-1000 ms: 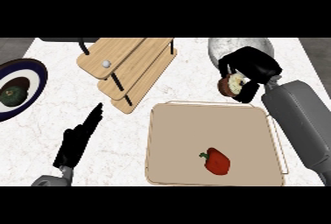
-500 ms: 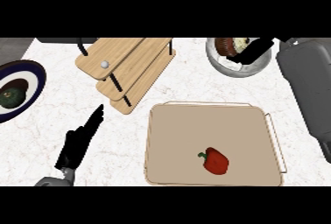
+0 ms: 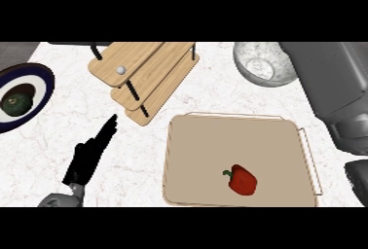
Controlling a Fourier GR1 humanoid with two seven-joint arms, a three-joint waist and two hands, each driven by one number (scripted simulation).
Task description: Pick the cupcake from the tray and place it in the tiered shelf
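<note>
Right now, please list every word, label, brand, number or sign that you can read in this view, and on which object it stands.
None: no word, number or sign can be read.
Tiered shelf: plain wood.
Tray and red pepper: unmarked.
Grey bowl: speckled only.
Dark-rimmed plate: no text.
Left hand: plain black.

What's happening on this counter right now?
A robot is working at a kitchen counter. Its left hand rests open on the marble, fingers straight. The right forearm lies along the right edge, its hand out of sight. The tray holds only a red bell pepper; no cupcake shows anywhere. The wooden tiered shelf stands behind the tray, a grey bowl to its right and a plate with an avocado at far left.
</note>
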